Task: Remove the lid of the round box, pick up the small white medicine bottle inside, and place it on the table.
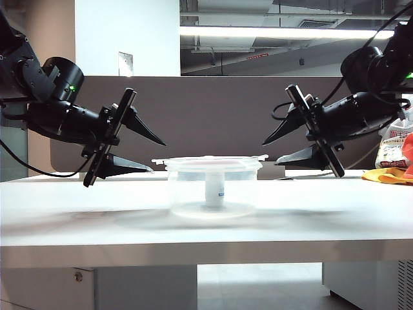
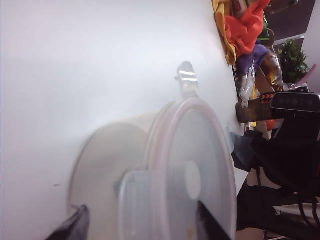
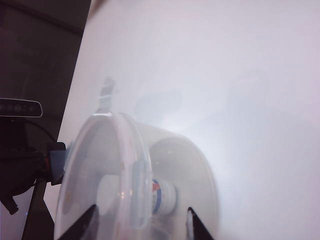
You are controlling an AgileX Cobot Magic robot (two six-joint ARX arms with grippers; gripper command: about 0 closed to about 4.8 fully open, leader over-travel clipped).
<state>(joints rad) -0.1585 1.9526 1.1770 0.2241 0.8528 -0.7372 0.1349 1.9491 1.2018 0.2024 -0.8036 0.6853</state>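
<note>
Box (image 1: 211, 194): clear, mid-table (image 1: 77, 226), nearer the front edge.
Lid (image 1: 210, 162): on the box, not yet removed.
Bottle (image 1: 215, 188): white, upright inside the box.
Left gripper (image 1: 157, 155): fingers wide apart, bracketing the lid's left clip tab, holding nothing.
Right gripper (image 1: 270, 150): fingers wide apart at the opposite tab, empty.
Progress: nothing done; lid removal, bottle pickup and placing remain.

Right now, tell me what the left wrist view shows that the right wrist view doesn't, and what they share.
Only the left wrist view: crumpled orange and yellow cloth past the table, plus a green plant.

Only the right wrist view: the small white medicine bottle's bluish label, seen through the round box.

Both: the lid on the box, framed by open finger tips of the left gripper or right gripper.
</note>
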